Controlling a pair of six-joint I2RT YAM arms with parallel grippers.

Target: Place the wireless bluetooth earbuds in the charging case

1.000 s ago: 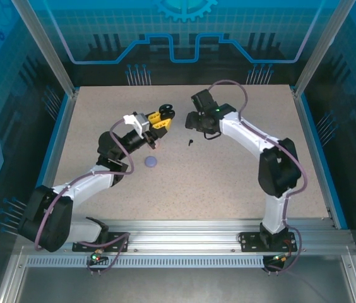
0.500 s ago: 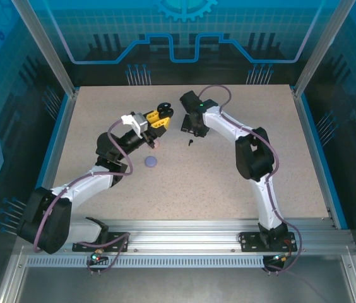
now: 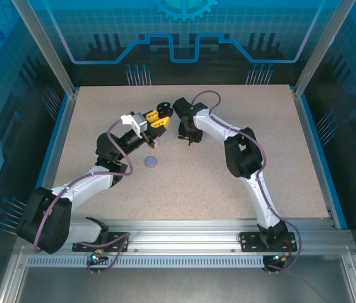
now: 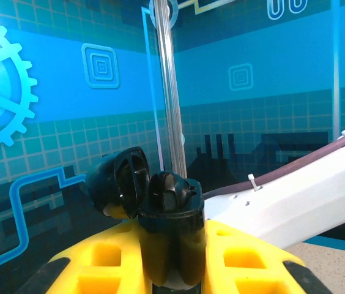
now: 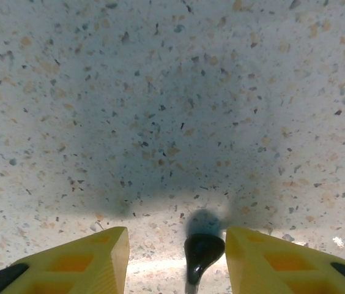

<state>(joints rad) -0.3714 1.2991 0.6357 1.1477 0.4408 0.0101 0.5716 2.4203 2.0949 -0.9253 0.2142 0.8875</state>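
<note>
The black charging case stands upright with its lid flipped open, and my left gripper is shut on its body between the yellow fingers. It is held above the table. A black earbud lies on the speckled table between the yellow fingers of my right gripper. That gripper is open and lowered to the table, with a gap on both sides of the earbud, which sits closer to the right finger. In the top view my right gripper points down just right of the left one.
A lilac round piece lies on the table below the left gripper, and a small pale pink piece sits just above it. Metal frame posts and blue panels wall the table.
My right arm has swung left and come down over the black earbud, and its jaws have narrowed. The left gripper holds the case where it was.
</note>
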